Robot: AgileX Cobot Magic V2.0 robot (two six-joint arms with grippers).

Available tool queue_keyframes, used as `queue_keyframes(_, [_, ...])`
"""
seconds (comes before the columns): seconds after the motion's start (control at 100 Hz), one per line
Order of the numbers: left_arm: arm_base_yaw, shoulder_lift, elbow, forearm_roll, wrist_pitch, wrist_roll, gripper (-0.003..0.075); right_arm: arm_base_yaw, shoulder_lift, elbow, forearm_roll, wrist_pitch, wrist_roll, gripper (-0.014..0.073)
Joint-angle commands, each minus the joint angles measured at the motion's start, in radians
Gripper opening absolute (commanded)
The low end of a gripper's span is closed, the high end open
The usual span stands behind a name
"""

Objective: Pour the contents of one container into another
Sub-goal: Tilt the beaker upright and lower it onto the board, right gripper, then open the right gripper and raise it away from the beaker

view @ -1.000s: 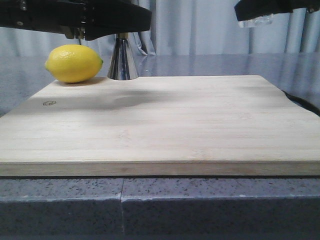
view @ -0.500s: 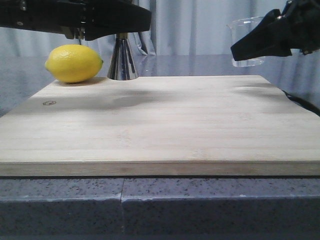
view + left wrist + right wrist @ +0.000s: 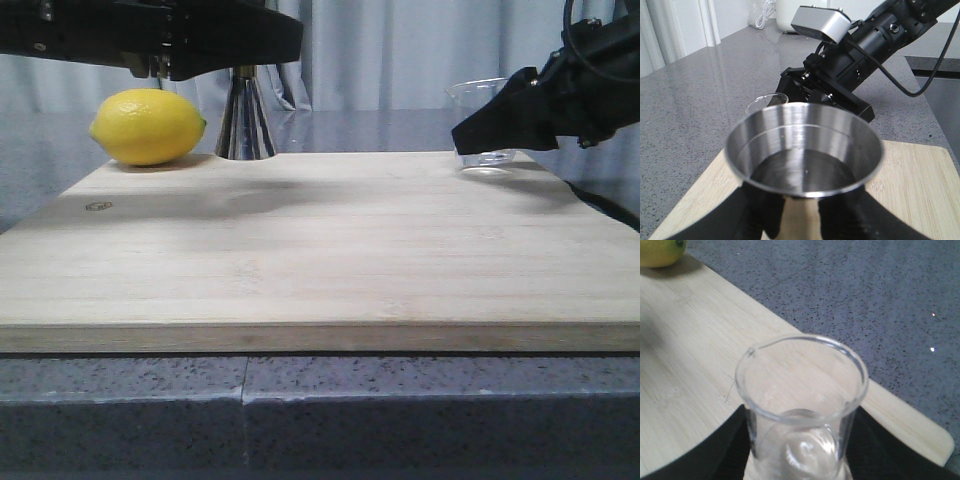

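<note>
Beaker [image 3: 480, 125] stood upright at board's [image 3: 320, 250] far right corner, clamped in right gripper [image 3: 500, 120]; jigger [image 3: 245, 120], pinched by left gripper [image 3: 800, 220], stood well apart at far left beside lemon [image 3: 147, 126].

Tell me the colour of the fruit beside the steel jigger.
The lemon is bright yellow, clearest in the front view.

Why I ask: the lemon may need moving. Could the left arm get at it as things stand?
Probably not right away. The left gripper is shut on the steel jigger, so its fingers are occupied. The lemon lies beside the jigger on the cutting board, with the left gripper reaching over it.
</note>
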Motion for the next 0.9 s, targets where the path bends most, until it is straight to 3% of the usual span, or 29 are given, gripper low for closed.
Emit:
queue_keyframes(0.0, [-0.009,-0.05,-0.03,-0.087,0.101,-0.01,0.0249,-0.007,-0.03,-0.032,0.045,-0.031,-0.011,0.0309])
queue_keyframes(0.34, [-0.009,-0.05,-0.03,-0.087,0.101,-0.01,0.0249,-0.007,-0.026,-0.032,0.045,-0.022,-0.011,0.0328])
queue_keyframes(0.57, [-0.009,-0.05,-0.03,-0.087,0.101,-0.01,0.0249,-0.007,-0.026,-0.032,0.045,-0.018,0.007,0.0499])
queue_keyframes(0.76, [-0.009,-0.05,-0.03,-0.087,0.101,-0.01,0.0249,-0.005,-0.068,-0.032,-0.036,0.028,0.139,0.0533])
queue_keyframes(0.89, [-0.009,-0.05,-0.03,-0.087,0.101,-0.01,0.0249,-0.005,-0.121,-0.032,-0.193,0.05,0.34,0.0533])
